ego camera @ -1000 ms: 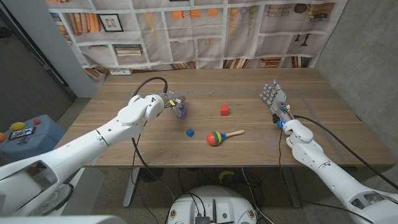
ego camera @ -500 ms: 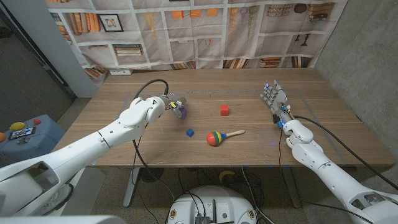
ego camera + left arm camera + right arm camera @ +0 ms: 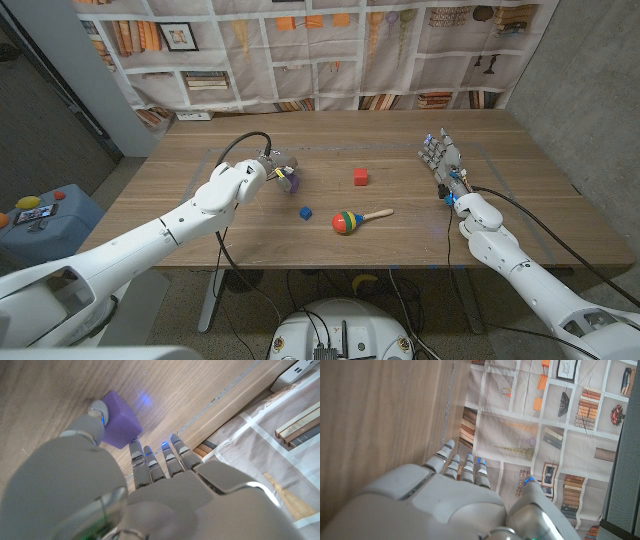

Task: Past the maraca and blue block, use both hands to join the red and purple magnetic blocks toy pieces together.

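Observation:
The purple block point(image 3: 292, 180) sits on the table left of centre. My left hand point(image 3: 274, 165) is on it. In the left wrist view the thumb point(image 3: 97, 410) presses one face of the purple block point(image 3: 120, 426) and the straight fingertips point(image 3: 135, 446) meet its opposite corner, pinching it against the wood. The red block point(image 3: 361, 177) stands alone mid-table. My right hand point(image 3: 440, 158) waits at the far right, open, fingers pointing toward the back wall, holding nothing. The right wrist view shows the extended fingers point(image 3: 460, 462) reaching past the table's edge.
A small blue block point(image 3: 306, 213) and a striped maraca point(image 3: 350, 220) lie nearer the front edge, between me and the red block. A black cable point(image 3: 235, 140) loops over my left arm. A bookshelf-print backdrop hangs behind the table.
My left forearm and elbow have swung slightly toward the front, while the hand has stayed at the purple block. The right hand and the other objects have not moved.

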